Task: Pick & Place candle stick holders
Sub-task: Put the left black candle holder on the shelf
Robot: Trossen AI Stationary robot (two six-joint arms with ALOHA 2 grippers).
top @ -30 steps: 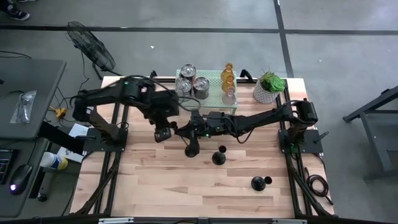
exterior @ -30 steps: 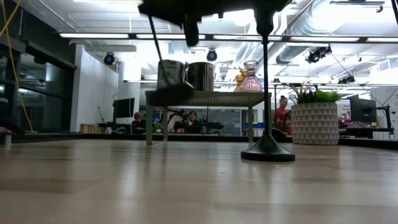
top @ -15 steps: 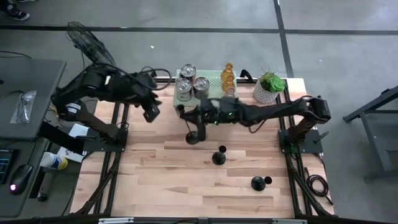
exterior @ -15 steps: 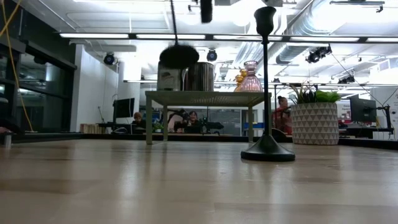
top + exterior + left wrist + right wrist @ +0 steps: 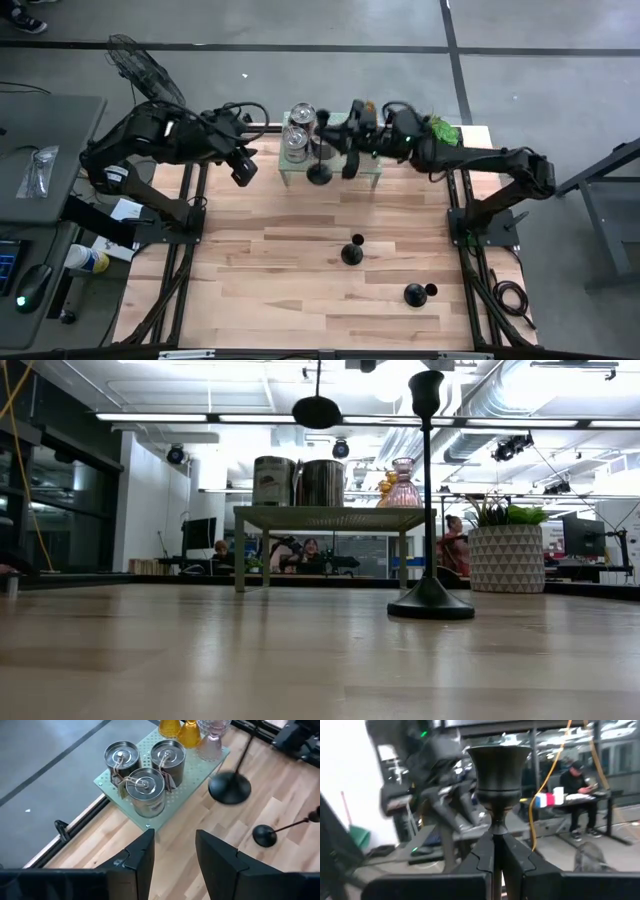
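My right gripper (image 5: pixel 342 152) (image 5: pixel 494 845) is shut on a black slim-stemmed candle stick holder (image 5: pixel 316 410) high above the pale green rack (image 5: pixel 372 166). Its round base (image 5: pixel 318 175) hangs over the rack's near side. The rack bears three silver cups (image 5: pixel 145 785), amber holders (image 5: pixel 177 727) and a pink glass one (image 5: pixel 212 740). My left gripper (image 5: pixel 243 172) (image 5: pixel 175 850) is open and empty, left of the rack. Two more black holders stand on their round bases on the table (image 5: pixel 351 252) (image 5: pixel 414 294). My right gripper pinches the holder's thin stem (image 5: pixel 493 827) between its two fingers, just below the cup (image 5: pixel 497 762). The fingers come about level from the table's right side and lie across the stem. The holder hangs roughly upright, cup up and base down, clear of rack and table.
A green plant in a white pot (image 5: pixel 508 555) stands at the far right corner, beside the rack. One standing black holder (image 5: pixel 430 600) is at mid table. People sit in the room beyond the far edge. Bare wood lies along the table's left and near parts.
My right gripper has carried the black holder up and toward the far edge, from over the table's middle to above the rack. The holder has risen well clear. My left gripper has drawn back from the middle toward the table's far left.
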